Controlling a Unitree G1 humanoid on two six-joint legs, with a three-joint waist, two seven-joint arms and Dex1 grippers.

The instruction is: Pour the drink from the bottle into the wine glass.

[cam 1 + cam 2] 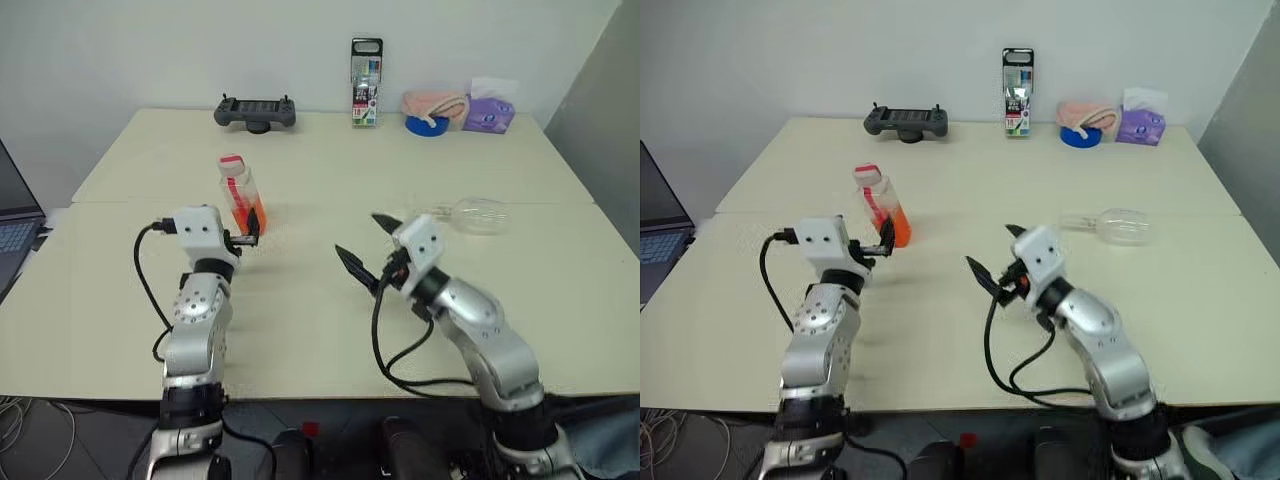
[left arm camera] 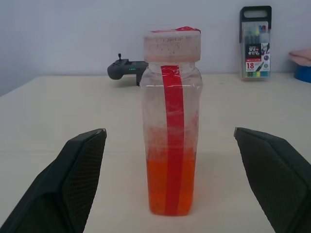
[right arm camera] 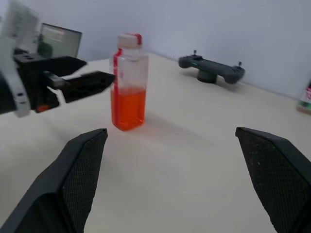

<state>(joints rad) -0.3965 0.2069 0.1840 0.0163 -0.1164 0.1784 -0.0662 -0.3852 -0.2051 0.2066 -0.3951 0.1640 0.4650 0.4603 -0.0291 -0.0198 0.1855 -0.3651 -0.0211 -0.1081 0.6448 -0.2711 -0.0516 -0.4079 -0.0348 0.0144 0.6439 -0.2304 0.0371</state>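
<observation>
Clear plastic is what we have to deal with first: the bottle [image 1: 240, 196] stands upright on the cream table [image 1: 320, 330], capped, with the drink [image 2: 170, 187] filling roughly its lower third. We judge it light and bottom-weighted, its squarish walls thin enough to dent under a hard squeeze and smooth enough to slip. The flat sides just above the liquid line look like the best place to take hold, clear of the white-and-red cap [image 2: 171, 44], which is on and has to come off before any pouring.

Our left gripper [image 1: 250, 232] sits level just in front of the bottle, jaws spread wide with nothing between them but air; the bottle stands centred in the gap a little beyond the fingertips. Our right gripper [image 1: 370, 243] hovers over the middle of the table, equally wide and empty.

Glass is the fragile part. The wine glass [image 1: 475, 214] lies on its side, well apart to the right, foot towards the table's centre. We expect it to roll readily and to be weakest at the thin stem, so the bowl or the stem near the bowl seems the safer hold for righting it.

Legible writing is scarce: the marker pack [image 2: 255, 43] at the far edge shows "18" on its label. The bottle's red strip [image 2: 173, 136] carries no text we can read.
</observation>
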